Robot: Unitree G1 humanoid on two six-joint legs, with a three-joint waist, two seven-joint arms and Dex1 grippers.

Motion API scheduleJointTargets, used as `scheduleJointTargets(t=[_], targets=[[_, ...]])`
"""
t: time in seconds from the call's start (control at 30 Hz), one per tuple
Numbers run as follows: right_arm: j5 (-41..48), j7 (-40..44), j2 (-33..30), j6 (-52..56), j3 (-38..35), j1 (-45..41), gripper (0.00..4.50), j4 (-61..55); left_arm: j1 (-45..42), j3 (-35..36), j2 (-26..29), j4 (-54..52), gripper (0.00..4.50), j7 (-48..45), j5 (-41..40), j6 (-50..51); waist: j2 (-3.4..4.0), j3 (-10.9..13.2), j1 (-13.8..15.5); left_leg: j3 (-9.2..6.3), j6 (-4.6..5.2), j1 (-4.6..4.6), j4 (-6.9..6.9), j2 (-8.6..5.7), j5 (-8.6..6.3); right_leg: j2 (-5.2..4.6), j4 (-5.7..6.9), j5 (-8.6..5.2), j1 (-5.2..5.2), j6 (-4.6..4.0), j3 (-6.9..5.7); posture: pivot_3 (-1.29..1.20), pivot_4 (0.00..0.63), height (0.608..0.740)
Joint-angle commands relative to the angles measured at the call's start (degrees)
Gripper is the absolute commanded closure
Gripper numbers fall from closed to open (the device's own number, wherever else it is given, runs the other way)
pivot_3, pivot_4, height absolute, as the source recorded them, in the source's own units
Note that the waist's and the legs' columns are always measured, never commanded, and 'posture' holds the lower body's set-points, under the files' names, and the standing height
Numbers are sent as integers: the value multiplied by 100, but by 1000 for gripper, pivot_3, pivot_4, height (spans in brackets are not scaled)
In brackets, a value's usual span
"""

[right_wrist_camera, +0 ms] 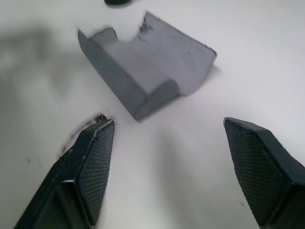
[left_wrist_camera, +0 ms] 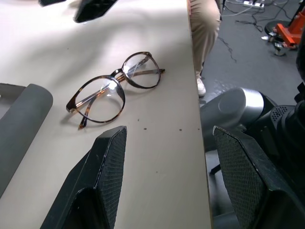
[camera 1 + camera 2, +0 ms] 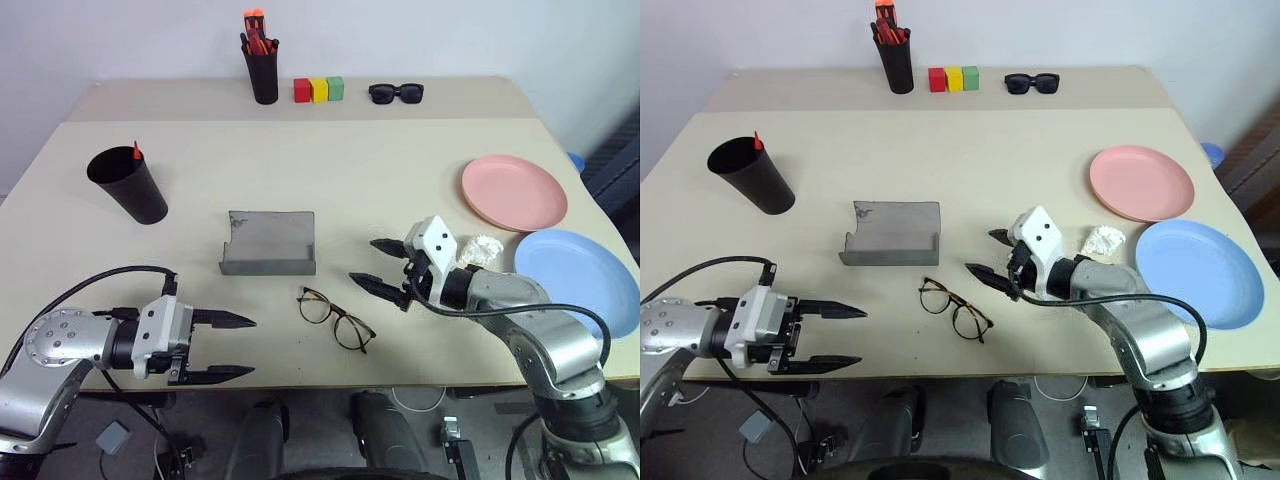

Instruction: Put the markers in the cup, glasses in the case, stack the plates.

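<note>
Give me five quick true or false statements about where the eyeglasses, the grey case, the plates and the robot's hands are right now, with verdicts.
1. The thin wire-framed eyeglasses lie on the table, outside the grey hard-shell case. True.
2. The salmon pink plastic plate is stacked on the light blue plastic plate. False: they lie side by side, unstacked.
3. The right hand is clamped on the eyeglasses. False: its fingers stand open, holding nothing.
4. The grey case is open. True.
5. The left hand grips the large black tapered tumbler. False: it is open, apart from the tumbler, near the table's front edge.
</note>
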Motion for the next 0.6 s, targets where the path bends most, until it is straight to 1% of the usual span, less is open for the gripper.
scheduleJointTargets(t=[0.03, 0.13, 0.2, 0.3, 0.37, 0.47, 0.57, 0.6], targets=[[-215, -800, 255, 331, -94, 101, 702, -721, -34, 49, 18, -14, 1532, 10, 6, -64, 0, 0, 0, 0, 0, 0, -2, 0, 0, 0, 0, -1, -1, -1, 0, 0, 150, 740], [-134, -1427, 752, 835, -371, -18, 702, -884, -21, 30, -28, -49, 1532, 87, -17, -21, 0, 0, -2, 0, 0, -1, -3, 0, 0, 0, -1, -1, -2, -1, 0, 0, 150, 740], [-252, -1700, 875, 1022, -391, -98, 702, -923, -28, -3, -47, -68, 1532, 131, -18, 1, 0, 0, -1, 0, 0, -1, -2, 0, 0, 0, 0, -1, -2, -1, 1, 0, 150, 740], [-342, -1914, 992, 1073, -362, -173, 702, -917, -18, -35, -56, -73, 1532, 156, -6, -10, 0, 0, 3, 0, 0, -1, -2, 0, 0, -1, -2, -1, -2, -2, 1, 0, 150, 740], [-99, -1895, 1120, 1344, -416, -228, 702, -923, -57, -85, -59, -70, 1532, 178, 1, 8, 0, 0, -1, 0, 0, -2, -4, 0, 0, -1, -3, -1, -2, -2, 0, 0, 150, 740], [748, -1196, 952, 1943, -549, -21, 702, -1007, -100, -147, -30, -16, 1532, 123, 19, -18, 0, 0, -2, 0, 0, -2, -5, 0, 0, -1, -4, -1, -2, -2, 0, 0, 150, 740], [1482, -515, 476, 2356, -802, 124, 702, -1088, -162, -170, -11, 30, 1532, 105, 22, -16, 1, 0, 5, 0, 2, -4, -7, 1, -1, -2, -10, -1, 0, -2, 0, 0, 150, 740], [1815, -344, 408, 2566, -1001, 63, 702, -1011, -176, -172, -9, 45, 1532, 98, 25, -17, 1, 1, 3, 0, 3, -5, -4, 1, -1, -3, -10, -1, 0, -2, 0, 0, 150, 740]])
